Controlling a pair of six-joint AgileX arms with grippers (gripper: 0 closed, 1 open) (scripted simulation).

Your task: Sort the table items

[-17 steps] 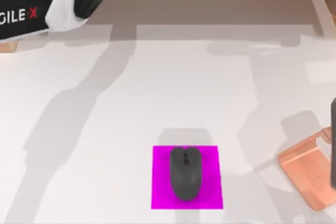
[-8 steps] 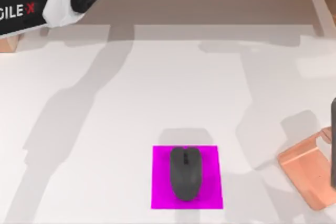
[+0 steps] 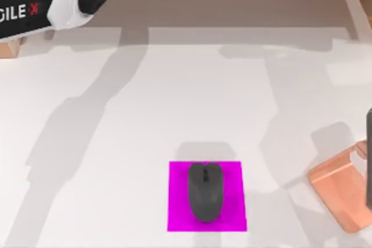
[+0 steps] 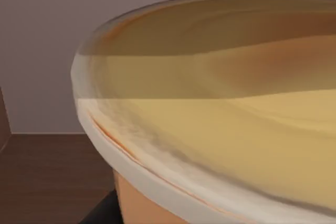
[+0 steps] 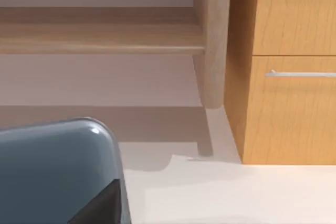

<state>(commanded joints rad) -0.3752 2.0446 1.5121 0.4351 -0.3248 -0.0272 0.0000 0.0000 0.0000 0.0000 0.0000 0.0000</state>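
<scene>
Dark grey computer mouse [image 3: 205, 192] sits centred on flat magenta square [image 3: 206, 196] on white worktop [image 3: 145, 114], likely its sorted spot. Tall orange cup with pale yellow lid [image 4: 220, 129] close against my left wrist camera. Jaws: cannot tell, both arms.

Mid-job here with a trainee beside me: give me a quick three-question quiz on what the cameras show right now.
1. True or false: the dark grey mouse lies on the magenta square.
2. Which item does the left wrist view show close up: A) a mouse, B) the orange cup with a pale yellow lid, C) a drawer handle?
3. Fill in: at the top view's right edge of the table stands a copper-coloured ____.

Key: 1 true; 2 B; 3 stand.
</scene>
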